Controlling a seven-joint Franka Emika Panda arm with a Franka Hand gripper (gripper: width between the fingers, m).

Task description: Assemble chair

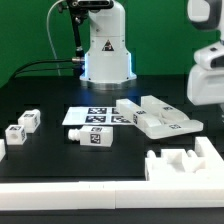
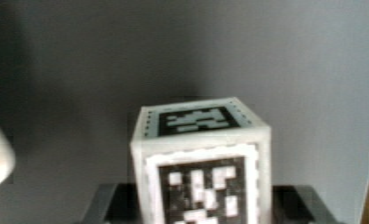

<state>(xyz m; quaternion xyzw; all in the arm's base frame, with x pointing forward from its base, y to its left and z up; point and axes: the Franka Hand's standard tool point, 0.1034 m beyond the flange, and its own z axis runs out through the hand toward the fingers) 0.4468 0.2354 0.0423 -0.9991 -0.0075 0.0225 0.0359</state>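
Note:
The chair is in loose white tagged parts on the black table. Small blocks (image 1: 28, 120) (image 1: 92, 137) lie at the exterior view's left and middle. Flat slabs (image 1: 160, 118) lie right of the middle, and a notched piece (image 1: 185, 160) sits near the front right. My gripper (image 1: 208, 78) hangs at the exterior view's right edge, with its fingertips out of sight there. In the wrist view a tall white block (image 2: 202, 150) with tags on two faces stands between the dark fingers (image 2: 120, 204), which lie against its sides; my gripper (image 2: 202, 206) is shut on it.
The marker board (image 1: 92, 116) lies flat in front of the robot's base (image 1: 106, 62). A long plain white rail (image 1: 90, 196) runs along the table's front edge. A third small block (image 1: 15, 133) sits at the far left.

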